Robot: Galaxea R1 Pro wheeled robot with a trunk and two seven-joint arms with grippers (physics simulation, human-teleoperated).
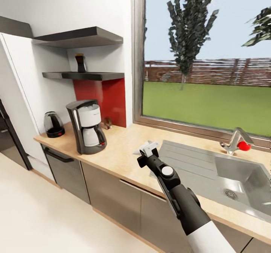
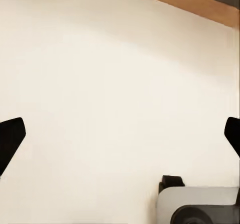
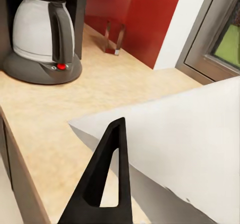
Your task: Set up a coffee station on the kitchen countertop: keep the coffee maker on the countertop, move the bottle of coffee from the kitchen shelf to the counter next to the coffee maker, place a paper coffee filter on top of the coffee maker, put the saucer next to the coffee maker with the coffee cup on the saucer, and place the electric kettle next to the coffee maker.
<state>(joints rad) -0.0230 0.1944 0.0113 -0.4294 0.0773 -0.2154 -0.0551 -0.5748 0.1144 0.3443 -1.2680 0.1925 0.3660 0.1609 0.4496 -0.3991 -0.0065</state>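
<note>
Our right gripper point(image 1: 150, 147) is pinching the paper filter point(image 3: 185, 134) over the countertop point(image 1: 120, 147), near the sink. We're mid filter step, looks like. Next we'd carry it left and up onto the coffee maker point(image 1: 87, 127).

The light wood-grain countertop point(image 1: 120, 147) carries the electric kettle point(image 1: 54, 124) at its far left, with the coffee maker point(image 1: 87, 126) just to the right. The lower kitchen shelf point(image 1: 84, 75) holds the bottle of coffee point(image 1: 80, 63).

white paper coffee filter point(image 3: 195, 144), red backsplash point(image 1: 103, 96)
</note>
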